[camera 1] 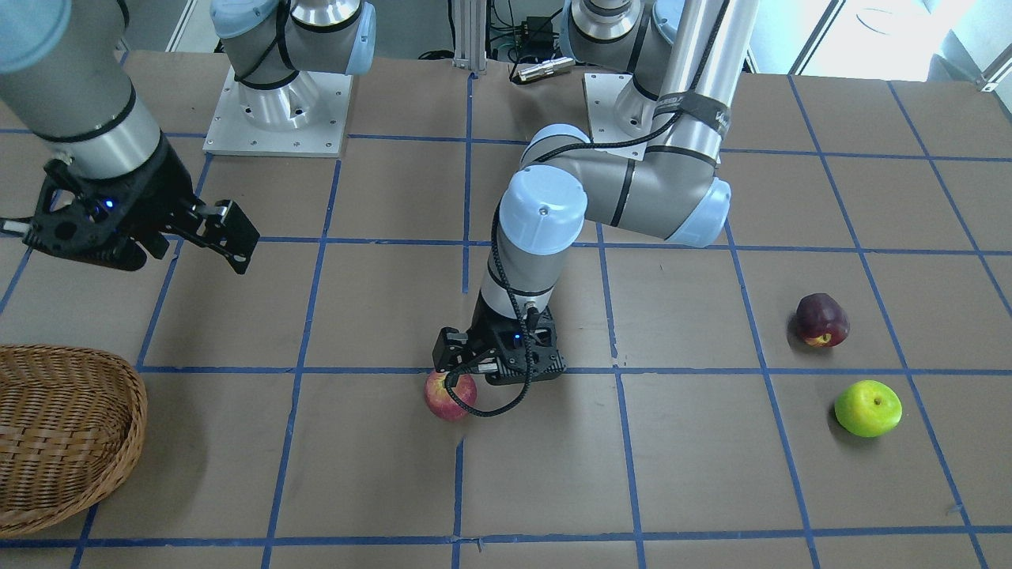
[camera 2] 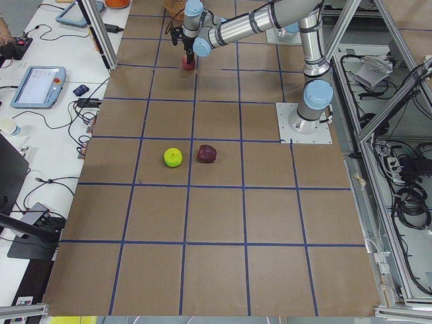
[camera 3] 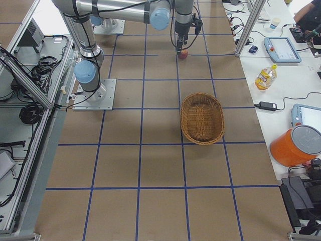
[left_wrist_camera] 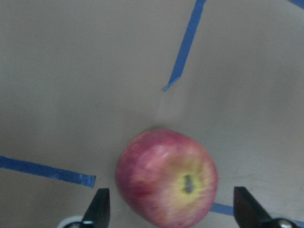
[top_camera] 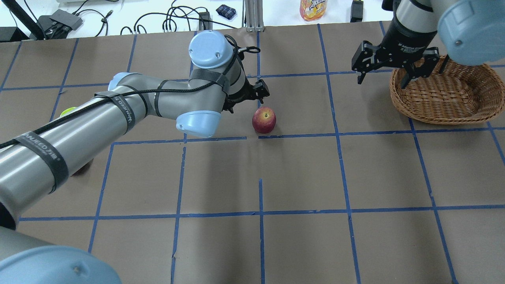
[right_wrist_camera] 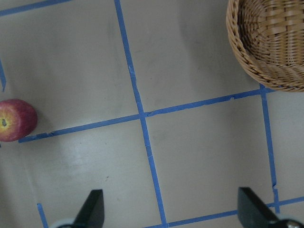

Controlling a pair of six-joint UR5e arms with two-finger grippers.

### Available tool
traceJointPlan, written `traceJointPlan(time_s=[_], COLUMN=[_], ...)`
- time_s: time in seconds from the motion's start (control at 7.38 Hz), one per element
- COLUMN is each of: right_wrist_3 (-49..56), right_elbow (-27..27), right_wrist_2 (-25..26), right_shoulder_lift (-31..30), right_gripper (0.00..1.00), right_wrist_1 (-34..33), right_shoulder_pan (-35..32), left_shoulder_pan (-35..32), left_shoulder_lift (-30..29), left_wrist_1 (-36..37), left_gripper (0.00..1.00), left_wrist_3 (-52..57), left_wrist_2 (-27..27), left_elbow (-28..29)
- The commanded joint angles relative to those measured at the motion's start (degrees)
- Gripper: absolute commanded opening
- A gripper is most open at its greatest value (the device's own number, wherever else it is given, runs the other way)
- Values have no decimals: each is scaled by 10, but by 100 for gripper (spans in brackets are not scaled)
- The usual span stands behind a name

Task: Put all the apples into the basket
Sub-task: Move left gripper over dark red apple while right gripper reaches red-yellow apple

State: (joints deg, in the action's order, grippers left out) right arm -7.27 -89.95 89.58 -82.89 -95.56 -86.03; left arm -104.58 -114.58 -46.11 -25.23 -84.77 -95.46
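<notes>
The red apple (camera 1: 450,395) lies on the brown table near its middle, and also shows in the overhead view (top_camera: 264,120). My left gripper (camera 1: 457,365) is open just above it. In the left wrist view the apple (left_wrist_camera: 166,178) sits between the two spread fingertips (left_wrist_camera: 99,209) without visible contact. The maroon apple (camera 1: 821,319) and the green apple (camera 1: 867,408) lie together far off on my left side. My right gripper (top_camera: 382,79) is open and empty, hovering beside the wicker basket (top_camera: 446,106), which holds nothing.
The two arm bases (camera 1: 277,111) stand at the table's rear. A juice bottle (top_camera: 313,8), cables and tablets lie on the white bench beyond the table. My left arm's wrist (top_camera: 197,118) hangs low over the table left of the red apple.
</notes>
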Motion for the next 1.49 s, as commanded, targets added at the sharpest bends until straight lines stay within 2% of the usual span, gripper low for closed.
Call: traceJointPlan(time_s=[0.0, 0.14, 0.27, 0.54, 0.68, 0.81, 1.08, 1.22, 1.36], right_wrist_3=[-78, -110, -151, -217, -250, -273, -276, -276, -275], right_elbow=[4, 6, 7, 7, 7, 7, 7, 7, 7], right_wrist_2=[-6, -42, -61, -61, -61, -61, -61, -61, -62], right_shoulder_lift=[36, 60, 88, 133, 158, 183, 216, 228, 236], right_gripper=[100, 100, 100, 100, 100, 100, 100, 100, 100], right_wrist_1=[-8, -29, -102, -147, -176, -203, -220, -230, -234], right_shoulder_pan=[-21, -54, -89, -129, -151, -176, -195, -197, -198], left_shoulder_pan=[99, 177, 243, 348, 395, 465, 491, 487, 488], left_shoulder_lift=[71, 103, 131, 140, 138, 125, 119, 117, 114], left_wrist_1=[-168, -256, -314, -313, -295, -221, -178, -132, -122], left_gripper=[100, 100, 100, 100, 100, 100, 100, 100, 100], left_wrist_3=[152, 266, 332, 430, 544, 578, 675, 679, 679], left_wrist_2=[0, -14, -72, -82, -86, -80, -82, -79, -79], left_elbow=[50, 45, 40, -1, -43, -87, -128, -143, -175])
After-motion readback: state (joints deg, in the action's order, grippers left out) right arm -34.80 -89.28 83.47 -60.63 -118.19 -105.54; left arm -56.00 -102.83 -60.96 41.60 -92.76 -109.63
